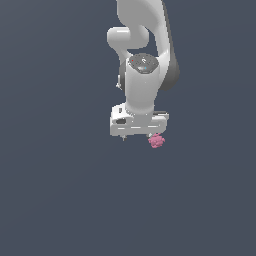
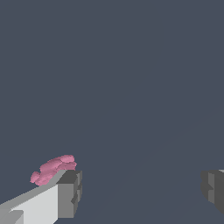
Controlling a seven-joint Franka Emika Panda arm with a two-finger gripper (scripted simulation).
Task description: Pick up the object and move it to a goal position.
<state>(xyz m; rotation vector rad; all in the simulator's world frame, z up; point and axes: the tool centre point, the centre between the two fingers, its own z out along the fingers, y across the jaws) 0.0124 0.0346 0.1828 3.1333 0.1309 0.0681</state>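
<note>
The object is a tiny pink knobbly clump lying just past the white gripper's hand on the exterior view's right. In the wrist view the pink clump sits just outside one finger, partly hidden behind its grey pad; it is not between the fingers. My gripper is open wide, with the other pad at the picture's edge and nothing between the two. In the exterior view the fingertips show just below the white hand, which points straight down.
The white arm rises behind the hand. All around is a plain dark grey-blue surface with no other objects or edges in view.
</note>
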